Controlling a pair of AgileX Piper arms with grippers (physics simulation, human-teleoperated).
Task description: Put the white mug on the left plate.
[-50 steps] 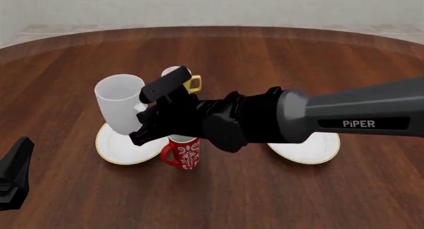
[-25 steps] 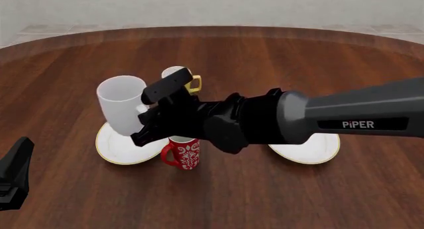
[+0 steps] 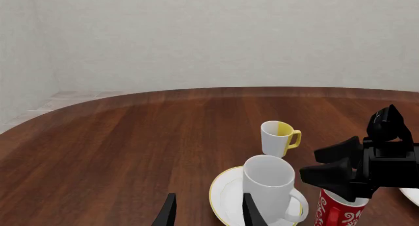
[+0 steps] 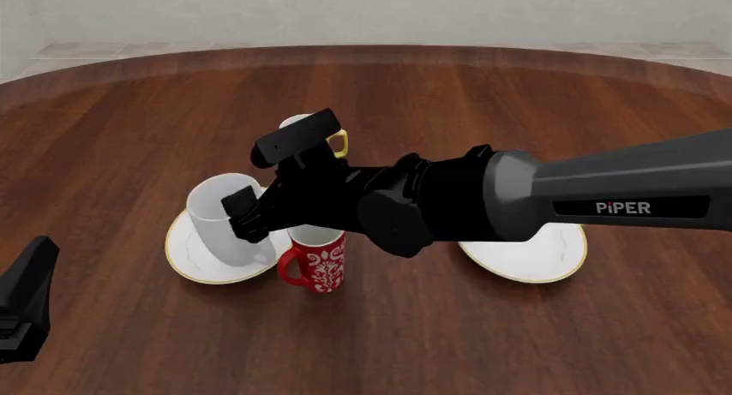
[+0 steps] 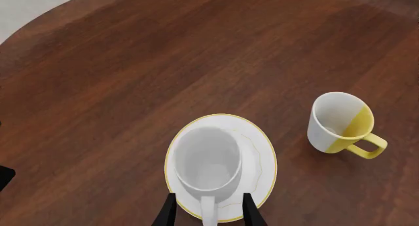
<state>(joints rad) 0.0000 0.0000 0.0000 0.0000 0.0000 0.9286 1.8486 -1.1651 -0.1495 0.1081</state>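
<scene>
The white mug [image 4: 222, 221] is sitting upright on the left plate [image 4: 192, 260], its handle lying between the spread fingers of the right claw [image 4: 271, 185], which is gripping nothing. The red patterned mug [image 4: 317, 261] is standing just beside the plate on the tabletop [image 4: 137, 112]. The left claw [image 3: 207, 215] is resting apart, fingers open.

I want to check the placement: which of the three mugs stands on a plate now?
The tall all-white ceramic mug, on the left gold-rimmed white plate. The red patterned mug and half-yellow mug stand on bare wood.
</scene>
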